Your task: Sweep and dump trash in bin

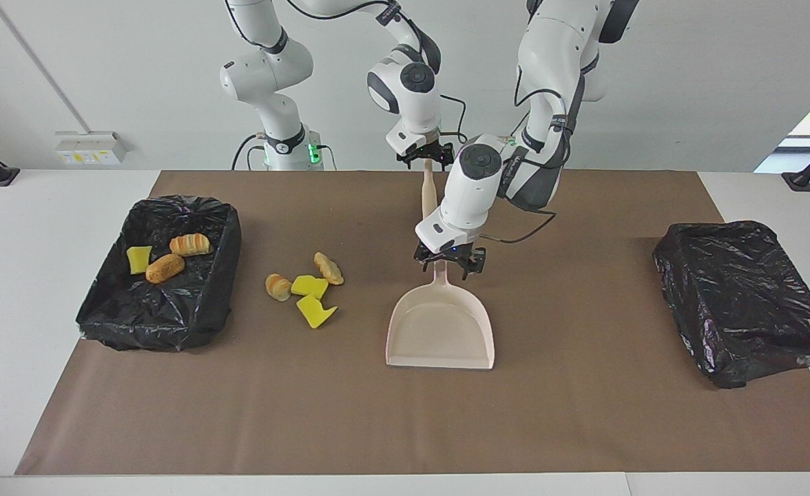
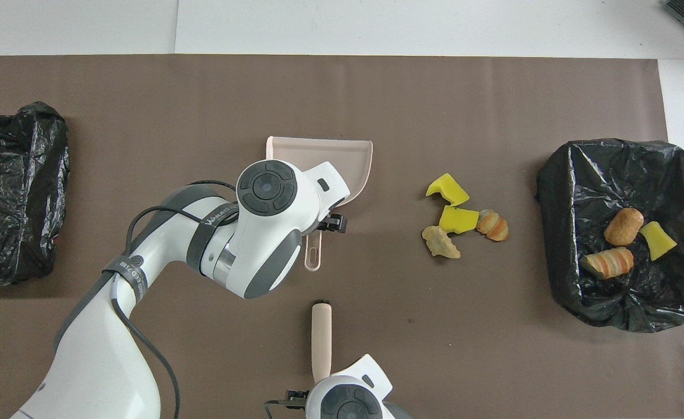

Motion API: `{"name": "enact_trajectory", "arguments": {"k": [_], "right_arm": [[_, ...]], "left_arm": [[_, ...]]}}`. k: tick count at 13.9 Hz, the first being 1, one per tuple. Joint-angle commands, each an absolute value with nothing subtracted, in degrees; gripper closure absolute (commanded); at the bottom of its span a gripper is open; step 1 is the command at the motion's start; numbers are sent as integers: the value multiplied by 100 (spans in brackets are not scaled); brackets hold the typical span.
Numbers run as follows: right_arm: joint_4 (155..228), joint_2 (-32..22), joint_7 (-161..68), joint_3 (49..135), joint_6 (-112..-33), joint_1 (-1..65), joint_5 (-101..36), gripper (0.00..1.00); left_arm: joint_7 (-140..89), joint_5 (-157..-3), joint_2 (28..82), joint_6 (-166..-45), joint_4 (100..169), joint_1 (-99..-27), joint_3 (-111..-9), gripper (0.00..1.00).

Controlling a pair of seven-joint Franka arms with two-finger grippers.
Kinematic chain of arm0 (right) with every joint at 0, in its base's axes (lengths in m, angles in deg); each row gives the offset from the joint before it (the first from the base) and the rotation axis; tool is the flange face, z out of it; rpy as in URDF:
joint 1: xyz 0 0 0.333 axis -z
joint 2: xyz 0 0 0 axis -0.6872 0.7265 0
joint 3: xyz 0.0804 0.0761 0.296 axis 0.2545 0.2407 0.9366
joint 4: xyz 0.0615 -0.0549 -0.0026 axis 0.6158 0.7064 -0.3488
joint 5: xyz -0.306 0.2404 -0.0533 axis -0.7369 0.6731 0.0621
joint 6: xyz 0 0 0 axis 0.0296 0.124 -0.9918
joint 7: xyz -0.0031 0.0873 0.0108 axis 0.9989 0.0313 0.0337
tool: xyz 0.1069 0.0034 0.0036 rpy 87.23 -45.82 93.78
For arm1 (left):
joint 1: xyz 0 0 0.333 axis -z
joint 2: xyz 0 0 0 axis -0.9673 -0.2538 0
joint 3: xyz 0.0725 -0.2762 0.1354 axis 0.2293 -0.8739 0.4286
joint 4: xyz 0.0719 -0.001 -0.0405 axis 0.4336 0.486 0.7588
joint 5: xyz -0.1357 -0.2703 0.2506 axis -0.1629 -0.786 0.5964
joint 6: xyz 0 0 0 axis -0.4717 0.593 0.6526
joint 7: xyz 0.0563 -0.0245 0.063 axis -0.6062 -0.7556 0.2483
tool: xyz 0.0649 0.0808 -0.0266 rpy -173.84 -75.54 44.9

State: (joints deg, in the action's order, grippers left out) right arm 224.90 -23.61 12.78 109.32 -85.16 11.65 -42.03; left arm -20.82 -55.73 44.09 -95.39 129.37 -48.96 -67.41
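Mid-mat, toward the right arm's end: four loose trash (image 1: 305, 286) scraps in a tight cluster, two yellow wedges and two brown bread-like lumps, some touching. They lie between the dustpan (image 1: 439, 324) and a black-lined bin (image 1: 157, 331). Three more scraps already sit in that bin. A second lined bin (image 1: 742, 303) at the left arm's end shows nothing inside.

- Left gripper (image 1: 448, 265): low over the dustpan handle, fingers apart on either side of it, not clamped.
- Right gripper (image 1: 426, 157): at the top end of the brush (image 1: 430, 189) handle. Grip or gap: gap, fingers fully open.
- Brush head hidden by the left arm in the facing view.

Handling, as judged:
- Wedges look like foam: light and soft, likely to skid or bounce ahead of the bristles.
- Lumps are rounded and may roll off line.
- Scraps are better swept than pinched.
- The holds belong on the two handles: dustpan mid-handle so the lip stays flat on the mat (image 1: 584, 413), brush high on its handle.

Writing: white lettering on the left arm's grey band in the overhead view, possibly "WANJEED", not sure. No labels seen on trash, dustpan, brush or bins.
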Motion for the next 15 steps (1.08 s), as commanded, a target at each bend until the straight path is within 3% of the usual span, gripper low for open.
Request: {"name": "enact_trajectory", "arguments": {"k": [1, 2, 3, 4, 5, 7, 12, 15], "right_arm": [[22567, -2376, 1368, 10918, -8696, 1142, -4099, 42], [22559, -2376, 1376, 10918, -8705, 1142, -4099, 73], [22550, -2341, 1403, 10918, -8705, 1142, -4099, 95], [22550, -2340, 1464, 10918, -8714, 1142, -4099, 100], [22541, -2340, 1482, 10918, -8714, 1142, -4099, 100], [22506, -2297, 1517, 10918, -8705, 1150, -4099, 100], [22287, -2261, 1727, 10901, -8556, 1177, -4117, 100], [21953, -2550, 1720, 10822, -7522, 1412, -4240, 100]], "left_arm": [[-1976, -5516, 4441, -9764, 13036, -4805, -6679, 38], [-1976, -5507, 4441, -9782, 13036, -4788, -6679, 47], [-2002, -5507, 4432, -9817, 13010, -4770, -6679, 60], [-2037, -5507, 4432, -9930, 13018, -4761, -6679, 76], [-2038, -5507, 4423, -9940, 13010, -4735, -6679, 90], [-2081, -5499, 4449, -9931, 12948, -4778, -6671, 100], [-2704, -5237, 4818, -9545, 12940, -4954, -6583, 100], [-2864, -4585, 4853, -9290, 12825, -4946, -6583, 100]]}}
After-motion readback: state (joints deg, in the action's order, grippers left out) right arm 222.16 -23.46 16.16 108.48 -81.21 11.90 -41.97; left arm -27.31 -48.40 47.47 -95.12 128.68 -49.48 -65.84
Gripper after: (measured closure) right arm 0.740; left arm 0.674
